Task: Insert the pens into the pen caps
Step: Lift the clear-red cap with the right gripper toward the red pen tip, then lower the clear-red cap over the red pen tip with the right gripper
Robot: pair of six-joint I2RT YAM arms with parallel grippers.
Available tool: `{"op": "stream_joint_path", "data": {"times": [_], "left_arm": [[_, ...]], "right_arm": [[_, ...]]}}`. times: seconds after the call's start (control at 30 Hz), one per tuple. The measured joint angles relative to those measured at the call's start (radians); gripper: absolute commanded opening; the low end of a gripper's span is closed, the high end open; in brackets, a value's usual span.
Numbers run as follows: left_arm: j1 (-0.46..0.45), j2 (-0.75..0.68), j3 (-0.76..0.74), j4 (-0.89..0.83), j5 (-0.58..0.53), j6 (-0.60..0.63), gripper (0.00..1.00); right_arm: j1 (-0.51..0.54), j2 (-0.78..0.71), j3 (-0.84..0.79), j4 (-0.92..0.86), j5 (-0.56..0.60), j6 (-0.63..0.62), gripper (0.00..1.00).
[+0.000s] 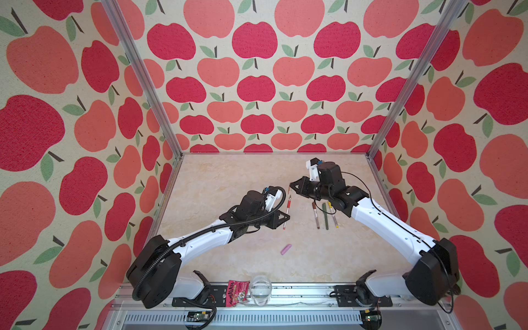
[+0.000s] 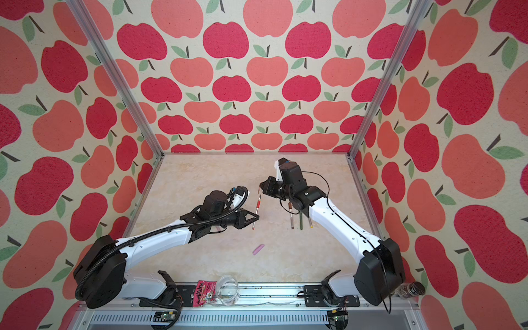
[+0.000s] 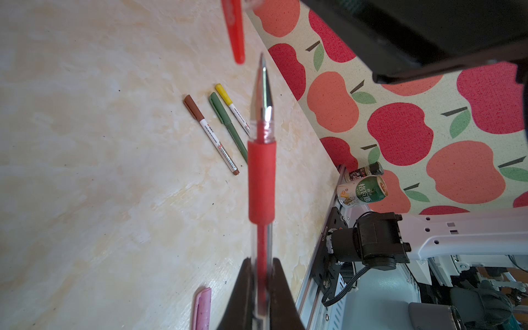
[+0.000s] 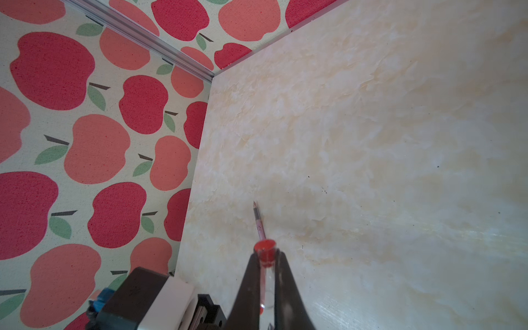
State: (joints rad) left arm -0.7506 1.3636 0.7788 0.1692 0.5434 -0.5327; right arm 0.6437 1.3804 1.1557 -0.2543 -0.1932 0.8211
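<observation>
Lying capped right of centre, three pens look done; left gripper clamps the red pen, right gripper its red cap, apart; pink cap waits.

You can make out "MALAYA" on the pink packet; the green can carries large white Chinese characters, while the dark print on the brown-capped pen is too small for you to read
</observation>
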Motion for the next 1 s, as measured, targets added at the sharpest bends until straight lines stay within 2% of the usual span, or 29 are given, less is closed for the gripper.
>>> {"op": "stream_joint_path", "data": {"times": [1.0], "left_arm": [[0.000,0.000,0.000,0.005,-0.020,0.000,0.00]], "right_arm": [[0.024,-0.013,-0.036,0.000,0.005,0.000,0.07]]}}
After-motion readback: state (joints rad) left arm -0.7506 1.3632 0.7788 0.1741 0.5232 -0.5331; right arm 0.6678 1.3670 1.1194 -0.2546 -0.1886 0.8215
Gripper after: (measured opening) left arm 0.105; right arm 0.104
